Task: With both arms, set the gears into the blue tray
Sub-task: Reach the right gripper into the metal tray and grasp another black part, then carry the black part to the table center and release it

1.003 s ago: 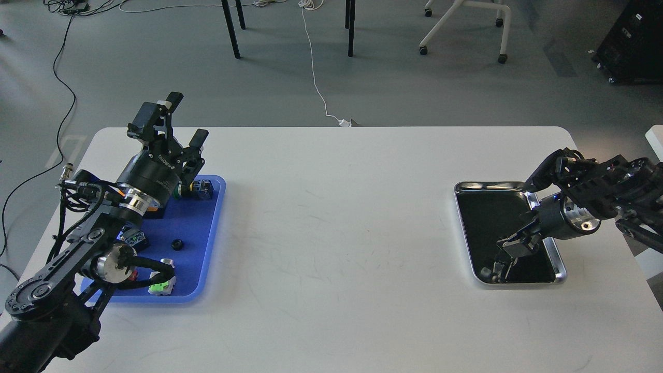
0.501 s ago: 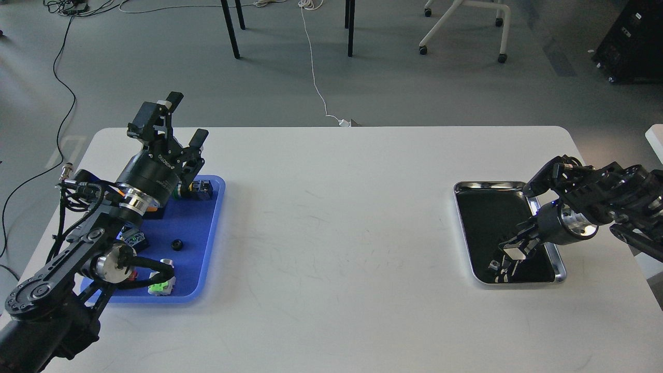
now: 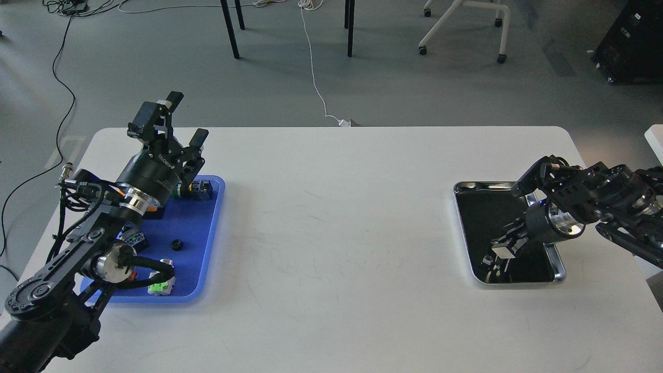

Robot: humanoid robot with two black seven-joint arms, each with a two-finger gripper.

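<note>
One small black gear [image 3: 177, 244] lies on the blue tray [image 3: 204, 259] at the table's left. My left gripper [image 3: 186, 118] is raised above the tray's far end, open, with nothing between its fingers. My right gripper [image 3: 500, 254] hangs low over the steel tray [image 3: 487, 184] at the right, pointing down and to the left. It is dark against the tray's mirror-like bottom, so its fingers and anything held between them cannot be made out.
The blue tray also holds a green-faced switch [image 3: 160, 285], a dark blue-black part [image 3: 203, 187] and other small parts partly hidden under my left arm. Chair and table legs stand on the floor beyond the white table [image 3: 336, 233].
My right gripper has come down at the steel tray's near end and shifted a little back and left. The left arm and the gear on the blue tray have not moved.
</note>
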